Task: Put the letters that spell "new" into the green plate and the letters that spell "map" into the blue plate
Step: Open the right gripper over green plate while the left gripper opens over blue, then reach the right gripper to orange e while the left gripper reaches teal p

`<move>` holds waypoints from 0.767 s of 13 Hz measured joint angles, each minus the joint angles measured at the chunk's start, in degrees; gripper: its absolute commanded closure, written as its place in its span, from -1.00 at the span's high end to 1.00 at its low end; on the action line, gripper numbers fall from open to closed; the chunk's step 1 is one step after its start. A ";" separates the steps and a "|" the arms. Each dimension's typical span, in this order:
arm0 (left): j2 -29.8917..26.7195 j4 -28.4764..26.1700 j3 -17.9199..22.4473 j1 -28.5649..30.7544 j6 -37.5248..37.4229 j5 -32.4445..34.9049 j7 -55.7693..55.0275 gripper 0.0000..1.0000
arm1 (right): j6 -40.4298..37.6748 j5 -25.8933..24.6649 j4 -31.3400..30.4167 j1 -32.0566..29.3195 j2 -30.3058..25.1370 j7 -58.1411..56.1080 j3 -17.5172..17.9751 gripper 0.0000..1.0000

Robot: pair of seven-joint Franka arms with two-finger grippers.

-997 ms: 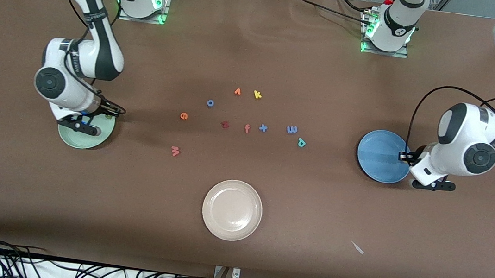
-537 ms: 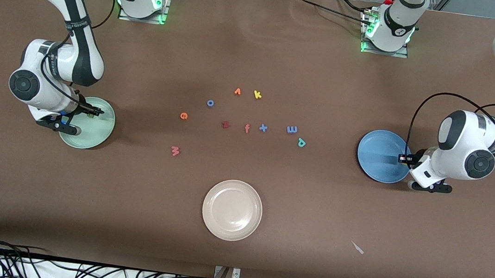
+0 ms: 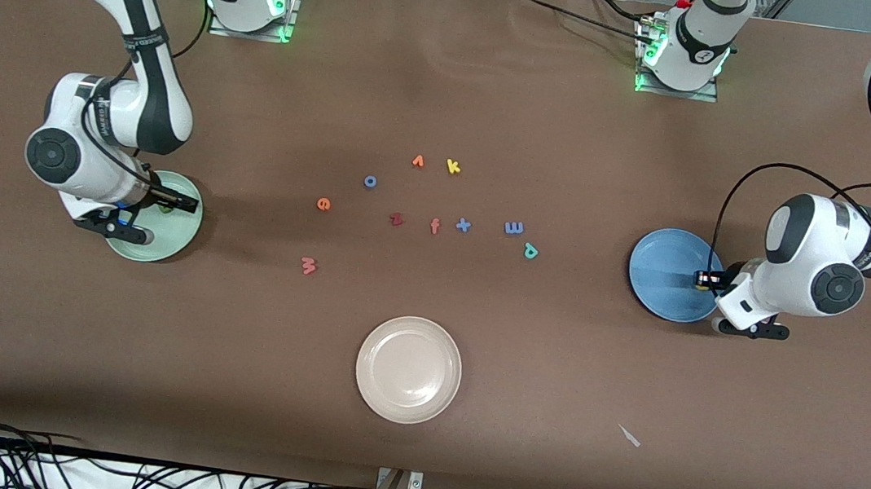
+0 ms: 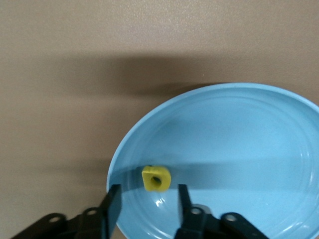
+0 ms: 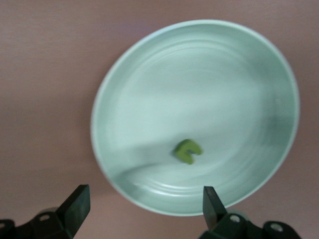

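Right pincer [image 5: 142, 211] gapes over your green plate [image 5: 149, 74], green "n" [image 5: 187, 151] dropped inside; left pincer [image 4: 147, 209], parted, over blue plate [image 4: 249, 124], yellow "a" [image 4: 156, 178] free inside. Both released; ten letters wait mid-worktop.

On the bench [image 3: 554, 356] you could read loose foam letters: "e" [image 3: 323, 204], "w" [image 3: 308, 265], "m" [image 3: 514, 227], "p" [image 3: 531, 250], "k" [image 3: 452, 166], "f" [image 3: 434, 226], "o" [image 3: 370, 181]. The arms' lettering was unreadable.
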 measured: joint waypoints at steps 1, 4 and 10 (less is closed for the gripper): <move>-0.02 0.13 -0.13 0.00 0.00 0.00 -0.06 1.00 | 0.00 0.17 0.05 0.11 -0.05 2.51 1.70 1.00; -0.65 1.82 -2.80 0.05 -0.09 -0.20 -3.80 1.00 | 0.12 0.25 0.07 0.52 -0.37 9.87 7.18 1.00; -1.57 2.67 -14.56 -1.33 -0.98 -0.48 -32.61 0.99 | 8.06 0.32 -1.77 0.70 -0.65 25.40 17.90 1.00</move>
